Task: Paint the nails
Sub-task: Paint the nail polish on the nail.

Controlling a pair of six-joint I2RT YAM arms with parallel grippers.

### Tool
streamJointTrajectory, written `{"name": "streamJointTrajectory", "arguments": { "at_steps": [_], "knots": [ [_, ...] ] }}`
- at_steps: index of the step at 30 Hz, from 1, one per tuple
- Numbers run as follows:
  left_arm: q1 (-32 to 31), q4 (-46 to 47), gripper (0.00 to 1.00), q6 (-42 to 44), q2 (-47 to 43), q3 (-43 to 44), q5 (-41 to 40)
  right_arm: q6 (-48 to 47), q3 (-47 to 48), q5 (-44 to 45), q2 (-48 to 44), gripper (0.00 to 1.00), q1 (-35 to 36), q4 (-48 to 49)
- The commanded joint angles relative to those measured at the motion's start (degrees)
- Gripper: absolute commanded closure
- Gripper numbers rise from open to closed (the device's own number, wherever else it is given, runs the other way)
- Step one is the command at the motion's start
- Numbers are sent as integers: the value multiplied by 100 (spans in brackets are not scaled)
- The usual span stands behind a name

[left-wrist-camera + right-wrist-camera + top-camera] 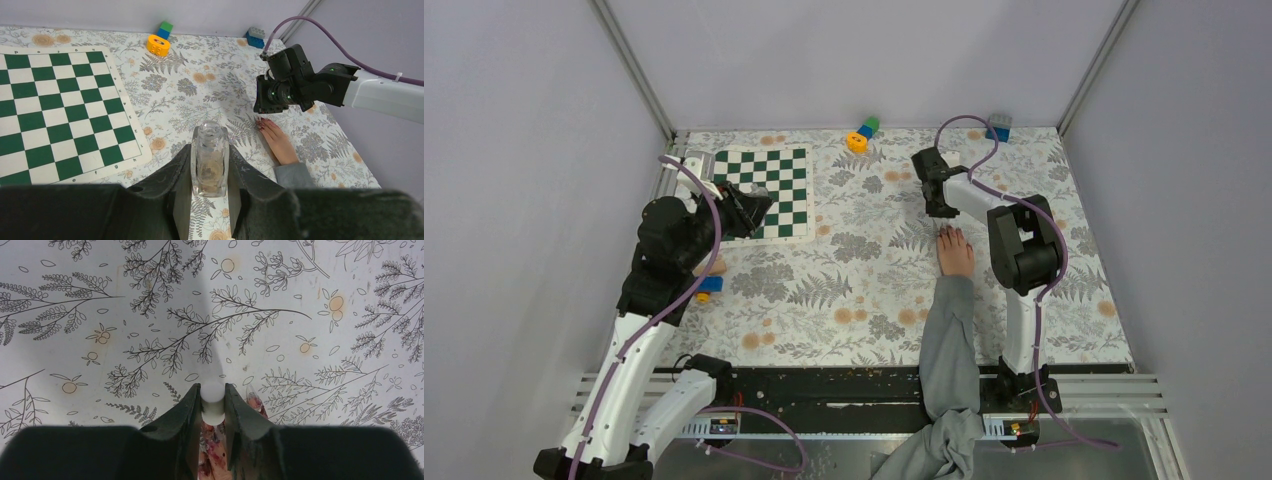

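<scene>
A bare human hand (955,252) with a grey sleeve (949,340) lies palm down on the floral cloth, fingers pointing to the back. Its dark-reddish nails (262,121) sit right under my right gripper (939,205). My right gripper (213,390) is shut on a white cylindrical brush cap (213,400), held over the fingertips; one reddish-smeared nail (251,394) shows beside its right finger. The brush itself is hidden. My left gripper (210,147) is shut on a clear glass polish bottle (210,162) with an open neck, held above the cloth left of the hand, near the chessboard.
A green-and-white chessboard (769,190) lies at the back left. A yellow, blue and green toy block (862,133) and a blue brick (998,128) sit by the back wall. A small blue and orange block (709,285) lies under the left arm.
</scene>
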Motion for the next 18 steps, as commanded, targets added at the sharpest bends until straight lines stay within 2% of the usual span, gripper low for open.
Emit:
{"name": "streamJointTrajectory", "arguments": {
  "at_steps": [1,18],
  "knots": [
    [22,243,100,18,-115,191,-96,33,37,191,-139,100,95,64],
    [23,238,100,27,-28,233,-93,38,172,291,-21,100,113,103]
  ]
}}
